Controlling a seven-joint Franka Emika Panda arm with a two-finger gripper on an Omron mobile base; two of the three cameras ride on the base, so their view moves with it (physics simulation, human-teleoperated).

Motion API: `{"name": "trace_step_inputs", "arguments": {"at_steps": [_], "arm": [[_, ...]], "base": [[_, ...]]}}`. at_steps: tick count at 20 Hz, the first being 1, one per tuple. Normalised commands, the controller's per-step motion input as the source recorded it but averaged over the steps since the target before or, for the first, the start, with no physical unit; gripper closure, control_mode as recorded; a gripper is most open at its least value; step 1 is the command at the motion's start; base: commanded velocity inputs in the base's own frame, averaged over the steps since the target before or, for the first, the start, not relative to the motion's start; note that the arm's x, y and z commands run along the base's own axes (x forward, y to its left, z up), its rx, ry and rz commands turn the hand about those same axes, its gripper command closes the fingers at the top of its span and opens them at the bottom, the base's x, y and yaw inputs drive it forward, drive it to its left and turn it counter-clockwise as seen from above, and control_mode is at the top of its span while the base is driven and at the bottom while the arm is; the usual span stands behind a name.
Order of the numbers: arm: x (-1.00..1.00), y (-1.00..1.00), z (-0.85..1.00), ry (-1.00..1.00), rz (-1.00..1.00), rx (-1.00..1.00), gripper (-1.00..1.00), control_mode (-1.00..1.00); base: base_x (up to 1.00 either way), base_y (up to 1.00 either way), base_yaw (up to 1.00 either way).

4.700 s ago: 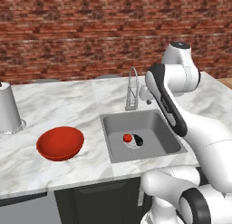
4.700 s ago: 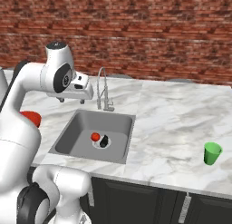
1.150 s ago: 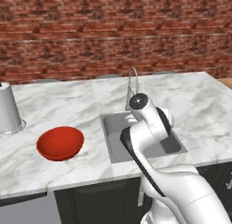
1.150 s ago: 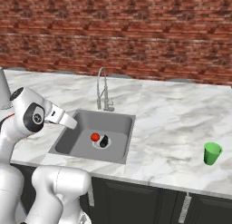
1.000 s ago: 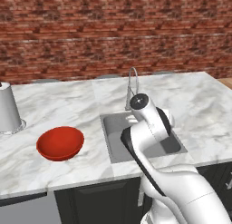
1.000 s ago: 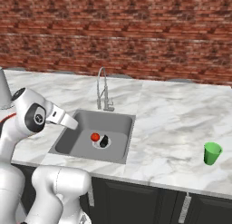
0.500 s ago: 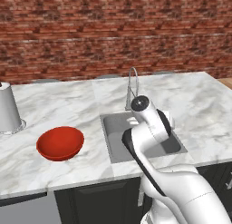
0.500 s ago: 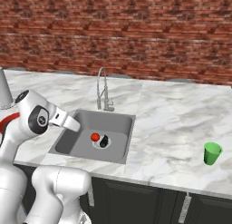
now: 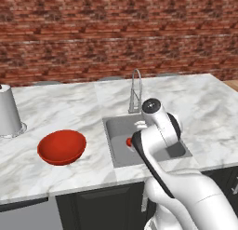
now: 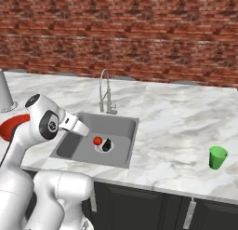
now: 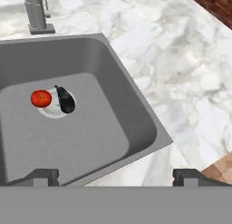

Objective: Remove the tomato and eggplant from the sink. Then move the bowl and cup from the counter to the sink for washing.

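Observation:
In the grey sink [image 11: 129,105] the small red tomato [image 11: 41,98] and the dark eggplant [image 11: 66,100] lie side by side on the round drain. My gripper [image 11: 115,175] hovers above the sink's near part, open, its fingertips [image 11: 43,175] wide apart and nothing between them. From the right base, the tomato [image 10: 97,140] and eggplant [image 10: 107,145] sit just right of my gripper [image 10: 87,131]. The red bowl [image 9: 62,146] rests on the marble counter [image 9: 69,108] left of the sink [image 9: 116,131]. The green cup [image 10: 217,157] stands far right on the counter.
The curved metal faucet [image 10: 107,96] rises at the sink's back edge. A grey canister [image 9: 9,112] stands at the counter's far left. A brick wall closes off the back. My own arm [image 9: 155,131] covers much of the sink in the left base view.
The arm has swung down from high above the faucet to low over the sink's near side, shifting slightly to the right in the last second. The gripper stays open; tomato, eggplant, bowl and cup have not moved.

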Motion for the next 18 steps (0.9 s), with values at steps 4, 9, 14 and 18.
{"name": "trace_step_inputs", "arguments": {"at_steps": [4, 9, 14, 18], "arm": [[0.08, -0.12, -0.14, 0.05, 0.1, 0.05, -1.0, -1.0], [0.05, -0.07, -0.18, 0.01, 0.18, 0.03, -1.0, -1.0], [0.05, 0.0, -0.2, 0.0, 0.18, 0.0, -1.0, -1.0], [0.0, 0.0, -0.26, -0.01, 0.17, 0.04, -1.0, -1.0]], "base": [[0.0, 0.0, 0.0], [0.0, 0.0, 0.0], [0.0, 0.0, 0.0], [0.0, 0.0, 0.0]]}}
